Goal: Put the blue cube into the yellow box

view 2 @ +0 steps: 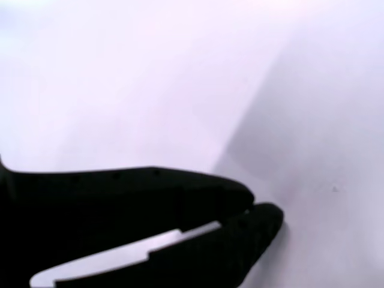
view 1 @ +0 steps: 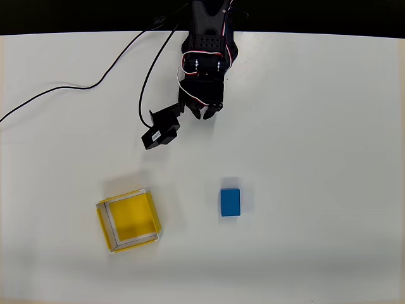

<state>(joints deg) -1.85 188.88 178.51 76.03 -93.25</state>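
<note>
The blue cube [view 1: 230,202] lies flat on the white table [view 1: 316,126], right of centre in the overhead view. To its left, a short way off, sits the yellow box [view 1: 128,220], a shallow tray with pale rim edges, turned slightly askew. My black gripper [view 1: 205,113] hangs near the table's far edge, well above the cube in the picture and apart from both things. In the wrist view its two dark fingers [view 2: 240,210] lie together at the tips over bare table, with nothing between them.
A black cable [view 1: 76,87] trails from the arm's base across the upper left of the table. The wrist camera housing [view 1: 161,130] juts out to the left of the gripper.
</note>
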